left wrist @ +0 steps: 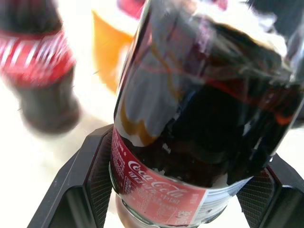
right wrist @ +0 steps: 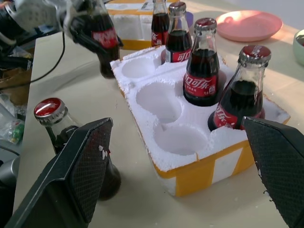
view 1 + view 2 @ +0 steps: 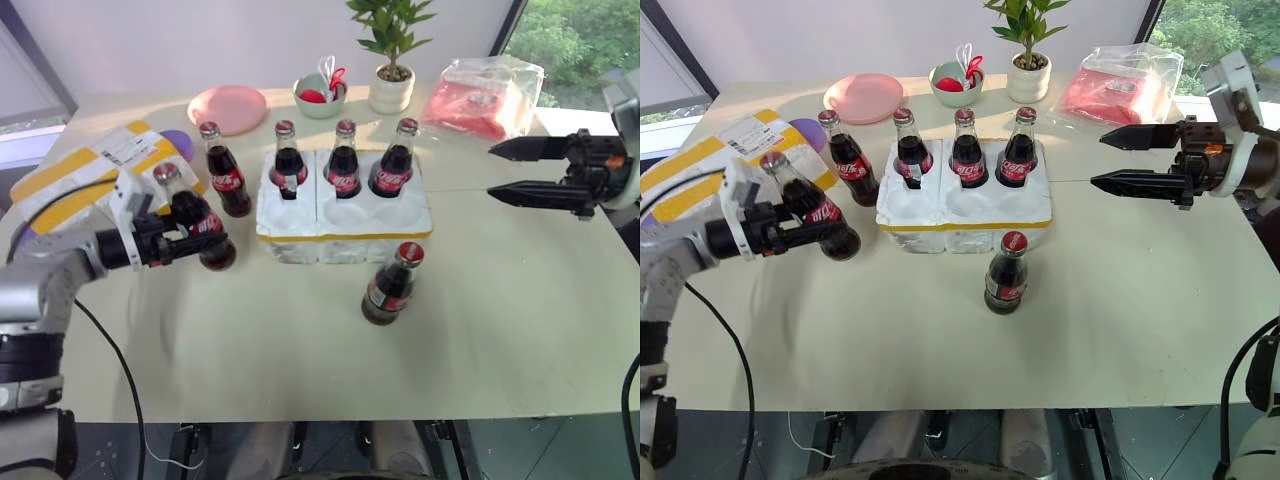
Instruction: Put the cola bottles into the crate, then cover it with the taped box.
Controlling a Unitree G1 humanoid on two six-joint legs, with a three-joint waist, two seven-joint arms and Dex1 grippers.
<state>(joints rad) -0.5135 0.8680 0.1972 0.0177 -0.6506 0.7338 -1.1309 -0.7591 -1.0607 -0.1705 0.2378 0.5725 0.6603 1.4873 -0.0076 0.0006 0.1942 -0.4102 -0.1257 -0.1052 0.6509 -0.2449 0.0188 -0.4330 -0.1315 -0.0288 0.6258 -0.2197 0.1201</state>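
Observation:
My left gripper [image 3: 198,243] is shut on a cola bottle [image 3: 196,213], held tilted just above the table, left of the crate. The crate [image 3: 345,225], a white foam block with a yellow tape band, holds three cola bottles [image 3: 344,165] in its back row. Its front wells [image 2: 159,99] are empty. Another bottle [image 3: 226,172] stands on the table by the crate's left side. One more bottle [image 3: 389,286] stands in front of the crate. The taped box [image 3: 85,172] with its label lies at the far left. My right gripper [image 3: 494,172] hangs open to the right of the crate, holding nothing.
At the back stand a pink plate [image 3: 228,107], a green bowl [image 3: 320,95], a potted plant [image 3: 392,62] and a plastic bag with red contents [image 3: 483,95]. A purple object [image 3: 178,140] peeks out behind the taped box. Bare table lies in front and to the right.

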